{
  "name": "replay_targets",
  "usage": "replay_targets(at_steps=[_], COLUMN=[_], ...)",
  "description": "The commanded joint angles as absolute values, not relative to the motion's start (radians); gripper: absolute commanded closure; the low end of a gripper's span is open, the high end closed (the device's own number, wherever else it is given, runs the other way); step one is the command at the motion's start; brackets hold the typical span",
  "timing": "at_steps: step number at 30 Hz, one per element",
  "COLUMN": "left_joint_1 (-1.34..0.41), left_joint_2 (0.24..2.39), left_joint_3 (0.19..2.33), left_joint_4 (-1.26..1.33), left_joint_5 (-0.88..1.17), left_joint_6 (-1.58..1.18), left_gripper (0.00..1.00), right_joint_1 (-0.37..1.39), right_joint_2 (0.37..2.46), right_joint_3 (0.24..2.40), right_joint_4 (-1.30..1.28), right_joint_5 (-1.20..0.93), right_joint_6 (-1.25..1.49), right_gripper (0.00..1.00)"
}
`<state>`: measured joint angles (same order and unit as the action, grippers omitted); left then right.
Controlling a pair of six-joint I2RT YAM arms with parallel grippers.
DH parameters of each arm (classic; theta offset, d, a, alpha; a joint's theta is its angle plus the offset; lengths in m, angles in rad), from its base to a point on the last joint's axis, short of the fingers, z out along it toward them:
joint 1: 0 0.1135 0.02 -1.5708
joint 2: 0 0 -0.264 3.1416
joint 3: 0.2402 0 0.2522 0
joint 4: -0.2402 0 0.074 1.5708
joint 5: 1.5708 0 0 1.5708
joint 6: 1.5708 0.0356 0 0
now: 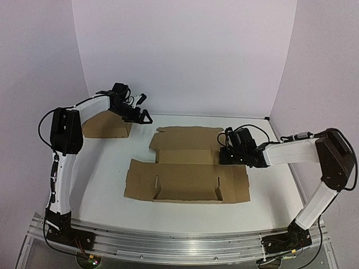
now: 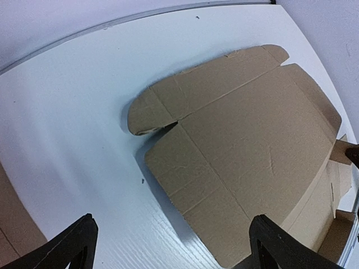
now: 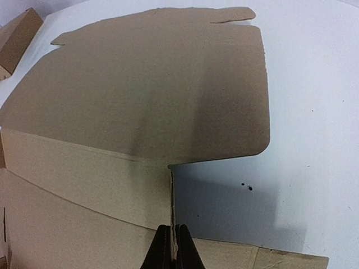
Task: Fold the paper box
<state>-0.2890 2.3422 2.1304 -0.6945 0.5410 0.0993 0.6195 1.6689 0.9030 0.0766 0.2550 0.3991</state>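
The paper box (image 1: pixel 188 171) lies on the middle of the table (image 1: pixel 101 179). A smaller box (image 1: pixel 106 124) sits at the far left, well apart from it. The left gripper (image 1: pixel 143 109) hangs just right of the smaller box, and the right gripper (image 1: pixel 223 154) pinches a flap on the paper box's right side.

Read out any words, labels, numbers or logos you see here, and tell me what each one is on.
None can be read in any view.
The paper box is bare brown cardboard, with no print.
The smaller cardboard box is also unmarked.
The table is blank white.
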Motion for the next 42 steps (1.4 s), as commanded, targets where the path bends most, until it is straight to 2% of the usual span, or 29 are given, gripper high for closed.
replay_targets(at_steps=[1,11,14,16,26,30,34,36,40,42], left_joint_1=[-0.293,-0.301,-0.304,-0.309,-0.311,-0.311,-0.311,-0.311,-0.318,-0.326], left_joint_2=[2.383,2.416,2.429,2.436,2.406,2.373,2.336,2.305,2.185,2.114], left_joint_3=[2.130,1.965,1.963,1.980,1.968,1.936,1.909,1.882,1.752,1.668], left_joint_4=[-0.664,-0.648,-0.632,-0.625,-0.560,-0.519,-0.525,-0.535,-0.463,-0.402], left_joint_5=[0.674,0.831,0.878,0.903,1.107,1.149,1.131,1.095,0.978,0.938], left_joint_6=[0.035,-0.100,-0.128,-0.131,-0.143,-0.139,-0.070,0.007,0.228,0.350], left_gripper=[0.03,0.03,0.07,0.14,0.76,0.97,1.00,1.00,1.00,1.00], right_joint_1=[0.630,0.630,0.631,0.630,0.631,0.630,0.630,0.628,0.601,0.575], right_joint_2=[1.595,1.585,1.591,1.596,1.643,1.664,1.670,1.664,1.616,1.580], right_joint_3=[0.845,0.819,0.830,0.833,0.845,0.855,0.854,0.857,0.879,0.888], right_joint_4=[0.291,0.310,0.310,0.310,0.309,0.308,0.303,0.273,0.163,0.117], right_joint_5=[0.272,0.240,0.225,0.219,0.212,0.210,0.204,0.184,0.095,0.013], right_joint_6=[0.350,0.341,0.333,0.330,0.326,0.324,0.325,0.322,0.306,0.290], right_gripper=[1.00,1.00,1.00,1.00,1.00,1.00,1.00,0.90,0.52,0.37])
